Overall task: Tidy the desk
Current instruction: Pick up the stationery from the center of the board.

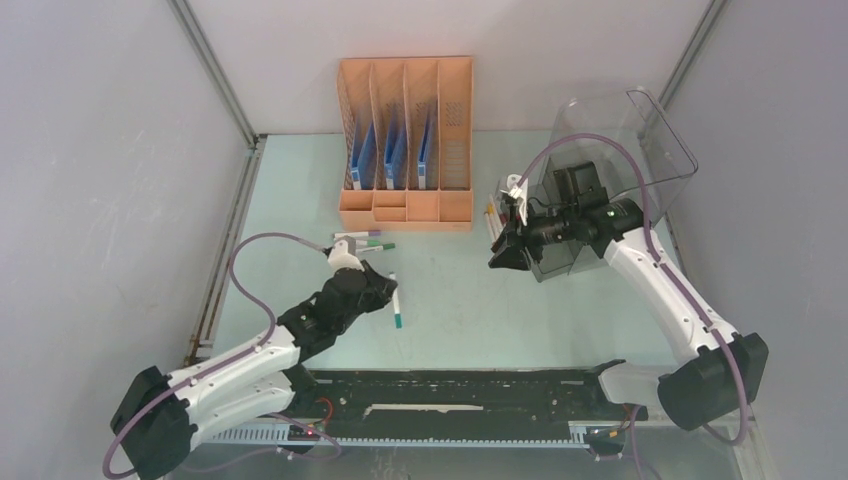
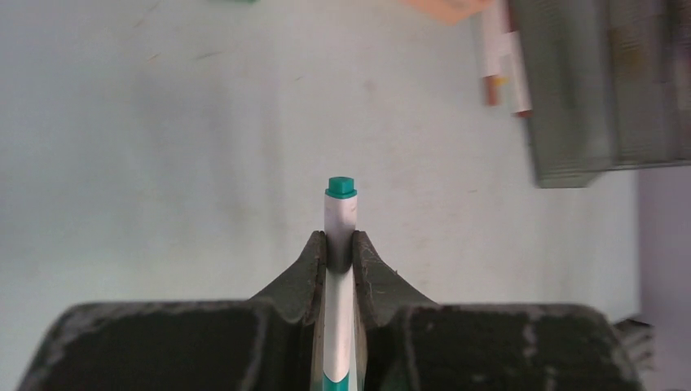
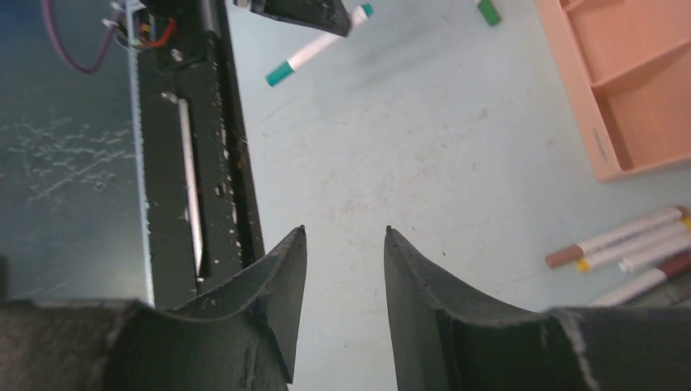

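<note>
The desk [image 1: 470, 300] is a pale mint-green tabletop. My left gripper [image 1: 388, 292] is shut on a white marker with green ends [image 1: 396, 302] and holds it left of centre. In the left wrist view the marker [image 2: 341, 208] sticks out past the closed fingertips of the gripper [image 2: 340, 238]. My right gripper [image 1: 498, 256] is open and empty, right of centre, in front of the clear bin [image 1: 610, 160]. In the right wrist view its jaws [image 3: 345, 234] stand apart over bare desk [image 3: 424, 138]. The held marker also shows there [image 3: 314, 50].
An orange four-slot file rack [image 1: 405, 140] with blue folders stands at the back. Several loose markers [image 1: 490, 212] lie beside the bin, also seen in the right wrist view [image 3: 619, 244]. More markers [image 1: 365, 238] lie behind the left gripper. A black rail [image 1: 460, 395] runs along the front edge.
</note>
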Controlling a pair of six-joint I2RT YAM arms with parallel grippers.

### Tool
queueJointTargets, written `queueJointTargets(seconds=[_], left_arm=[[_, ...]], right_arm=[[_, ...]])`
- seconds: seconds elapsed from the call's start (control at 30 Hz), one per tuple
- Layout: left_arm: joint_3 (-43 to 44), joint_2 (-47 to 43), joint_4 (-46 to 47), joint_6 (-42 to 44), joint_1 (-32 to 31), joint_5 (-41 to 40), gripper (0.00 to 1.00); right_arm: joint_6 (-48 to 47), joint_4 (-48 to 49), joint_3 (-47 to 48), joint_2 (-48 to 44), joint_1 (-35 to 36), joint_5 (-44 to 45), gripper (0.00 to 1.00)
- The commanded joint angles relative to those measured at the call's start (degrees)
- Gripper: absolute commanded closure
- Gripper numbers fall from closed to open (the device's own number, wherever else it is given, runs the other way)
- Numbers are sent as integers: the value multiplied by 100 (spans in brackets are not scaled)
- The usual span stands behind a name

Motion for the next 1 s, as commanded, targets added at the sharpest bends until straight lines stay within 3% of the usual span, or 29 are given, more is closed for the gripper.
queueJointTargets(seconds=[0.0, 0.3, 0.67, 0.97], left_arm=[[8, -312, 1634, 387, -13, 432, 100], [210, 43, 4096, 845, -52, 1127, 100], [865, 1564, 6108, 700, -247, 1455, 100], [1344, 2659, 7042, 503, -476, 1599, 100]], right_arm=[[565, 513, -37, -379, 49, -860, 52], [1490, 1150, -235, -374, 26, -1514, 42], [3406, 2899, -829, -145, 61, -1077, 40], [3866, 3178, -876, 123, 115, -760, 40]])
